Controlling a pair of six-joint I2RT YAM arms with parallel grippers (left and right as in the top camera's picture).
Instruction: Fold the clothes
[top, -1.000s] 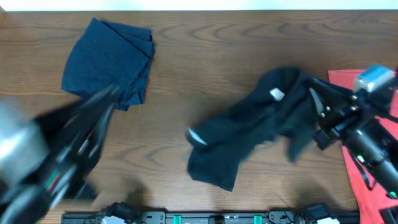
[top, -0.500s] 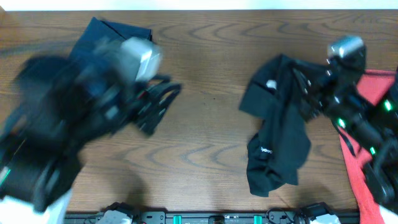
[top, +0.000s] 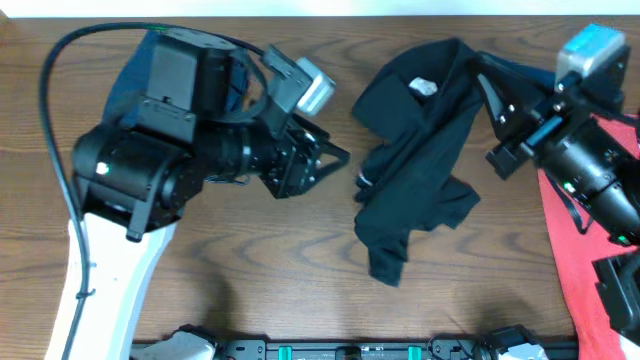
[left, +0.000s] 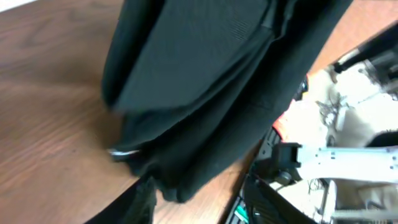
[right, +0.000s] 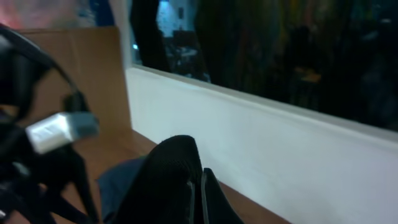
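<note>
The black T-shirt (top: 420, 170) hangs bunched and twisted above the tabletop (top: 300, 280), right of centre, its white label (top: 424, 88) facing up near the far end and a loose tail trailing toward me. Its upper right edge runs straight into my right end effector (top: 492, 100), which is clenched. From the overhead and from the dark cloth (right: 177, 174) at the bottom of the right wrist view, I judge it is gripping the shirt there.

My left end effector (top: 335, 160) hangs just beside the shirt's left edge, released, its jaws apart with nothing between them. In the left wrist view the folds of the shirt (left: 205, 93) sit directly ahead, close but not yet caught.

I read this step as spreading the shirt out before any fold can be made. One corner is pinned, the other side is not. The next move calls for closing the left end effector on a single layer of the near edge, not the whole bundle, then drawing the two arms apart to flatten it.

The navy-blue garment (top: 128, 78) sits under my left arm, and the coral-red T-shirt (top: 568, 260) lies at the right edge.
</note>
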